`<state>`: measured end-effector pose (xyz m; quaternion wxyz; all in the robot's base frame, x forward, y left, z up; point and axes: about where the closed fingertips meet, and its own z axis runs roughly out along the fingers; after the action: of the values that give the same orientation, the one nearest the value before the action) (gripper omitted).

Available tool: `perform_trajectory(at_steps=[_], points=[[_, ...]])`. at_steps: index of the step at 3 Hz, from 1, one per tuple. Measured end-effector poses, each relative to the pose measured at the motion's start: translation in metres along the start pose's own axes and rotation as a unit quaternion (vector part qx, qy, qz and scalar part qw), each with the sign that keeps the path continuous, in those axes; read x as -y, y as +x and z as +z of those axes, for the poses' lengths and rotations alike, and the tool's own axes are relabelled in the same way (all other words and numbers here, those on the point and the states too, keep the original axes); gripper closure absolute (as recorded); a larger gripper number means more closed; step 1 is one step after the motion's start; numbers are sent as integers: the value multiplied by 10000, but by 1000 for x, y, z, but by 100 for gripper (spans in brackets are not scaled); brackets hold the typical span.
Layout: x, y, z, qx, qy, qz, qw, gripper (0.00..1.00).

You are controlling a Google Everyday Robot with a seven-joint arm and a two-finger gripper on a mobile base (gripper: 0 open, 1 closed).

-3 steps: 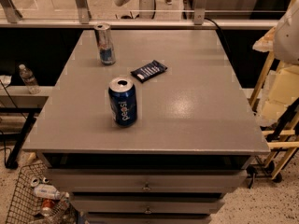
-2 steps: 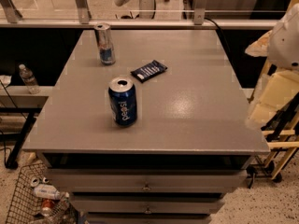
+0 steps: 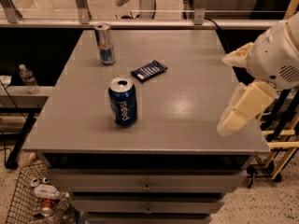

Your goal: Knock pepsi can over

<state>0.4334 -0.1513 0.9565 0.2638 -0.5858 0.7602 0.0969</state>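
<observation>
1. Dark blue pepsi can [image 3: 123,101] with white lettering and a silver top stands upright on the flat grey table top [image 3: 187,125], left of centre and toward the front edge. The opened top faces up and the lettering runs vertically.
2. Cream two-finger gripper [image 3: 224,93] on the white rounded arm is at the right edge of the table, well apart from the pepsi can and touching nothing.
3. Gripper state: the fingers [image 3: 240,111] are spread apart with nothing between them. One points left near the table's right edge, the other angles down toward the front right corner.
4. Slim silver-and-blue can [image 3: 104,44] stands upright near the back left of the table, well apart from the pepsi can.
5. Flat dark blue snack packet [image 3: 149,70] lies on the table between the two cans, just behind and to the right of the pepsi can, not touching it.
6. Grey drawers [image 3: 146,181] with small knobs sit under the table top.
7. Wire basket [image 3: 21,202] on the floor at front left holds bottles and cans.
8. Clear plastic water bottle [image 3: 28,78] stands on a low ledge left of the table.
</observation>
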Motion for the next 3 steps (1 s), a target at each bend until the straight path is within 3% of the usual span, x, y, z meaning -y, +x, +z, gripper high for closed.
perform_trajectory(at_steps=[1,2,3], points=[[0,1,-1,-43,18,-14,10000,0],[1,-11,18,308,-26,30,9995,0],[4,-53,65,992,-338,-180,9943,0]])
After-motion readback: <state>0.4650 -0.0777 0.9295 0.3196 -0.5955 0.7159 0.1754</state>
